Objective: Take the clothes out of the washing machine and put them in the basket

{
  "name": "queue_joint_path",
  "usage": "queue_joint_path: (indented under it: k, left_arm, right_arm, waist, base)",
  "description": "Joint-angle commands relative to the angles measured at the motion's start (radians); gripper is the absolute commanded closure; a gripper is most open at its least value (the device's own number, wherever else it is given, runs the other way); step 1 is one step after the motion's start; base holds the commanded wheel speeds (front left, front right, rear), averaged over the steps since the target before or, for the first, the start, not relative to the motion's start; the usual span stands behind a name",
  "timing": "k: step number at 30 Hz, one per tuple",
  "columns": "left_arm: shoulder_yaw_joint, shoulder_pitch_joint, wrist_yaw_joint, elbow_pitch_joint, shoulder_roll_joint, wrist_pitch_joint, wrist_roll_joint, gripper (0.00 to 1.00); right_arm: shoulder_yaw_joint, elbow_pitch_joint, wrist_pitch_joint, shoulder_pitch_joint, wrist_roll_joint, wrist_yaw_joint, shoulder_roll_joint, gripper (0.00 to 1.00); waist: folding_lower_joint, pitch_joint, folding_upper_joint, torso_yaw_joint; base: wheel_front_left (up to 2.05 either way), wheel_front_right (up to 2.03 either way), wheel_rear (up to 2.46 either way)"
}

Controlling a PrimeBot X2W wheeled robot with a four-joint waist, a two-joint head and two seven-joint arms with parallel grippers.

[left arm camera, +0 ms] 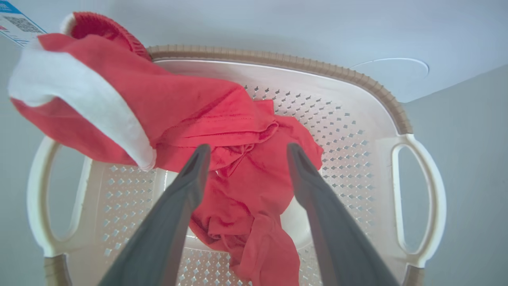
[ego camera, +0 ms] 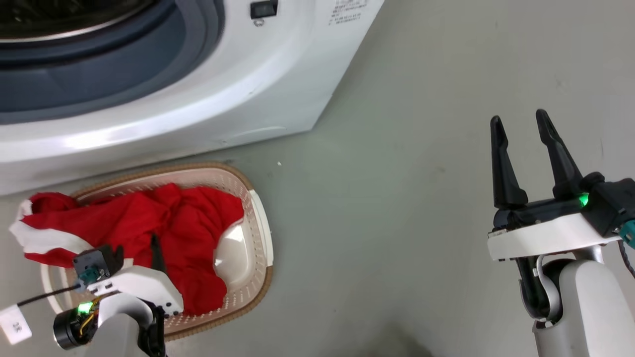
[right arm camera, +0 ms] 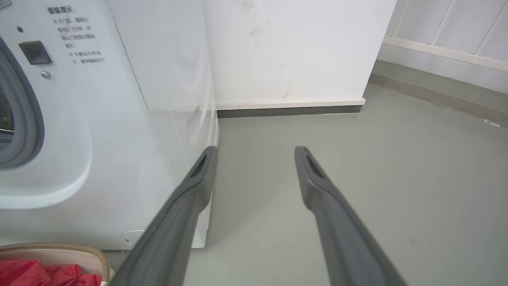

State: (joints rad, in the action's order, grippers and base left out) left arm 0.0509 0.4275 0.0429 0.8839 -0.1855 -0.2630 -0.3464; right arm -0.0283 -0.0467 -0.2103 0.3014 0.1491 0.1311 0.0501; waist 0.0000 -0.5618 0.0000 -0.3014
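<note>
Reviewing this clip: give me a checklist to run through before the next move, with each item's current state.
1. Left end effector open, holding nothing: ok.
2. Right end effector open and empty above the floor: ok.
3. Plain red garment inside the basket: ok.
4. White-banded garment fully inside the basket: not ok, it drapes over the rim.
5. Washing machine drum emptied: cannot tell, too little of the inside is in view.
</note>
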Motion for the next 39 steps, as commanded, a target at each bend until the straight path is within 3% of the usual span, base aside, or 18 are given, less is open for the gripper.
queue_joint_path:
  k: [1, 12, 21, 39]
  left_arm:
    - [0.020, -0.031, -0.009, -0.029, 0.010, -0.002, 0.013, 0.00]
    - [0.113, -0.165, -0.052, -0.234, 0.098, -0.002, 0.097, 0.00]
    - [0.108, -0.228, -0.080, -0.403, 0.130, -0.002, 0.164, 0.00]
    - [0.004, -0.357, -0.033, -0.752, 0.134, -0.002, 0.272, 0.00]
  right_arm:
    - [0.005, 0.006, 0.008, -0.017, -0.008, -0.001, 0.000, 0.00]
    - [0.018, 0.031, 0.062, -0.102, -0.042, -0.001, 0.000, 0.00]
    - [-0.002, 0.054, 0.106, -0.159, -0.058, -0.001, 0.000, 0.00]
    - [-0.002, 0.076, 0.154, -0.273, -0.071, -0.001, 0.000, 0.00]
  waist:
    - [0.0000, 0.060, 0.0000, 0.025]
    - [0.0000, 0.247, 0.0000, 0.096]
    - [0.0000, 0.364, 0.0000, 0.141]
    - [0.0000, 0.498, 0.0000, 0.215]
  base:
    - [0.00, 0.00, 0.00]
    - [0.00, 0.00, 0.00]
    - [0.00, 0.00, 0.00]
    - [0.00, 0.00, 0.00]
